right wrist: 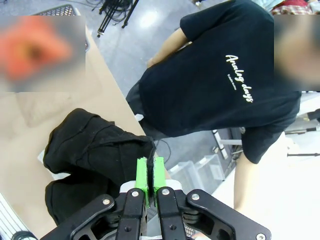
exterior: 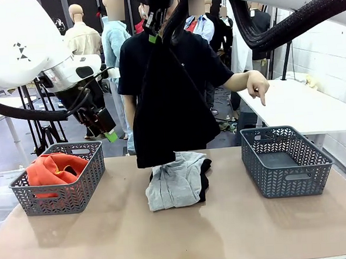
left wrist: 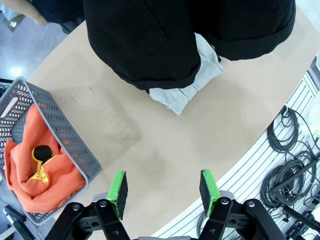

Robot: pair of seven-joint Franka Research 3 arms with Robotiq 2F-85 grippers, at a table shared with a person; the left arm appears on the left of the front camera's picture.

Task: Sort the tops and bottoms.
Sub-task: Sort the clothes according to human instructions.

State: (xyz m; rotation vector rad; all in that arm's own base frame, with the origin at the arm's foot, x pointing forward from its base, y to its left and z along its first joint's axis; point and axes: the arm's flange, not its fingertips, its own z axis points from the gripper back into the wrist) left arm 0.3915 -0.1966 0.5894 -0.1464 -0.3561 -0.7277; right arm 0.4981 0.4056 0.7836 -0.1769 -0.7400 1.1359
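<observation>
- Orange top (exterior: 57,169) sits in the left basket (exterior: 77,197) by the counter's left edge: sorted
- Black bottoms (exterior: 168,106) hang over mid-counter, pinched tight in the jaws of the right gripper (right wrist: 150,172)
- Grey top (exterior: 173,185) lies unsorted at mid-counter; left gripper (left wrist: 162,186) has its jaws apart, holding nothing

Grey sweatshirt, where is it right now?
In the front view the grey sweatshirt lies mid-table between the left basket and the right basket, below the hanging black garment.

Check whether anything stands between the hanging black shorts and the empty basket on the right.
No object lies between black shorts and basket; only the person's hand points down, higher up, near its far side.
</observation>
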